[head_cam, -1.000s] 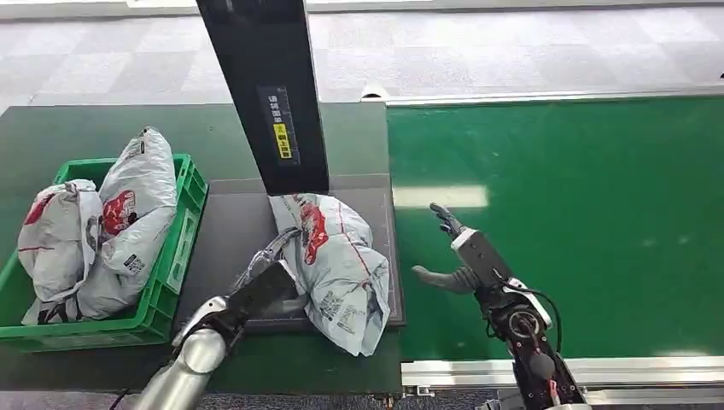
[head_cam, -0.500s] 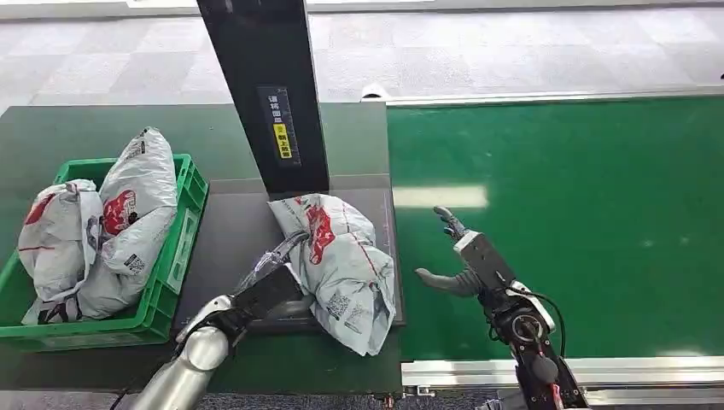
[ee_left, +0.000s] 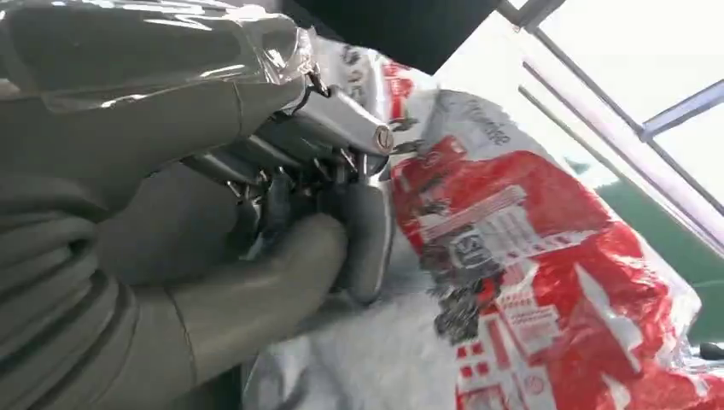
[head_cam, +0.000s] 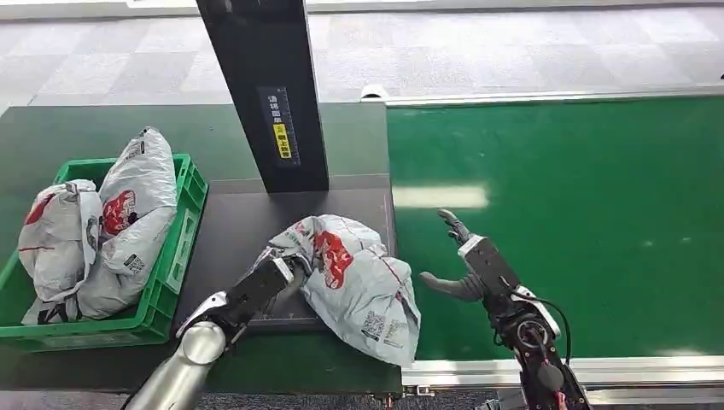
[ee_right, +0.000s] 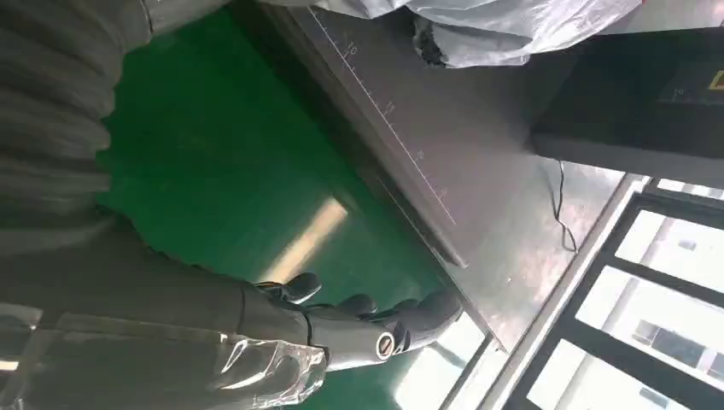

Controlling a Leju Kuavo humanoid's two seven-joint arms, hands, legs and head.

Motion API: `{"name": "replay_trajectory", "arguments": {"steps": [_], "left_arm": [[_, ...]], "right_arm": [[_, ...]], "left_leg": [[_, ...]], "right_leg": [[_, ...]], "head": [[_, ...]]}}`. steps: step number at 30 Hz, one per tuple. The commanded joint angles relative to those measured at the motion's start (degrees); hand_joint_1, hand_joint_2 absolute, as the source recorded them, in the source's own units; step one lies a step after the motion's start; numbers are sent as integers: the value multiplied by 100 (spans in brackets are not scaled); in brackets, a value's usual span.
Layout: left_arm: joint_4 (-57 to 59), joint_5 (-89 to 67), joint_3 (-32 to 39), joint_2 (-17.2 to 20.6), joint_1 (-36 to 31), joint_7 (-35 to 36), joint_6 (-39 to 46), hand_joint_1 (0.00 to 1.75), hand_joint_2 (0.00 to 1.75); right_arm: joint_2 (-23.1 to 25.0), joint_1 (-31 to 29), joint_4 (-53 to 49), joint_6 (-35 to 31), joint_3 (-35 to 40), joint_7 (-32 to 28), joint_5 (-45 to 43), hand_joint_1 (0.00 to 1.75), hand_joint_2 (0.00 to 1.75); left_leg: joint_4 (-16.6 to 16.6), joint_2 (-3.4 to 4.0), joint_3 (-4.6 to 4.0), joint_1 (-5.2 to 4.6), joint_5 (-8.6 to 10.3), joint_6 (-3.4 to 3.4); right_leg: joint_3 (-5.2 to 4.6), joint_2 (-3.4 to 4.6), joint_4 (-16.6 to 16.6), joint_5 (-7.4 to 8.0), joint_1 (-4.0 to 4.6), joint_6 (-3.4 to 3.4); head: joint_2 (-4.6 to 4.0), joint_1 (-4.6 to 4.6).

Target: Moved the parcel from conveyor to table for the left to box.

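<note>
Two parcels are already stowed in the green crate [head_cam: 175,256] at the left, and a third parcel [head_cam: 363,278] is the one in hand. It lies on the dark table [head_cam: 230,231] in front of the black post [head_cam: 269,94], its lower right corner hanging past the table's near edge, close to the conveyor [head_cam: 580,213].

The parcel's left edge is held by the left hand [head_cam: 277,278]; in the left wrist view the thumb and fingers [ee_left: 367,231] are seen closed on the grey plastic beside the red print, though how much film is caught is hard to judge from so close. The right hand [head_cam: 465,265] hovers over the conveyor just beside the parcel, fingers spread and holding nothing; in its own wrist view the fingertips [ee_right: 427,312] are seen above the belt near the table's edge.

By the look of things the transfer from conveyor to table is done and the boxing step is in hand. What is called for next is a lift of the parcel clear of the table, a carry leftward over the crate's rim, and a release onto the bags already there. Since the crate is nearly full and the bag is limp, a slide off the pile should be guarded against.
</note>
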Motion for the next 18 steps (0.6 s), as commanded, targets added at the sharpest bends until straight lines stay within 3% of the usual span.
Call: {"name": "replay_trajectory", "arguments": {"steps": [1, 8, 18], "left_arm": [[-64, 384, 201, -84, -66, -201, -39, 175, 175], [-594, 600, 349, -140, 96, -592, 260, 175, 175], [-2040, 1991, 989, -337, 488, -1972, 948, 175, 175]], "right_arm": [[-38, -45, 5, -42, -156, 56, -20, 0, 175], [-39, 38, -67, -57, -206, 9, -10, 0, 175], [-84, -84, 57, -48, -150, -99, -79, 0, 175]], "left_leg": [[1, -4, -2, -2, 0, 6], [0, -3, -3, -3, 1, 10], [3, 6, -7, -2, -2, 7]], "right_leg": [[0, -6, 0, -1, -1, -2], [0, -7, -1, 0, 0, -4], [-6, 3, 2, 1, -1, -2]], "head": [[0, 0], [0, 0], [0, 0]]}}
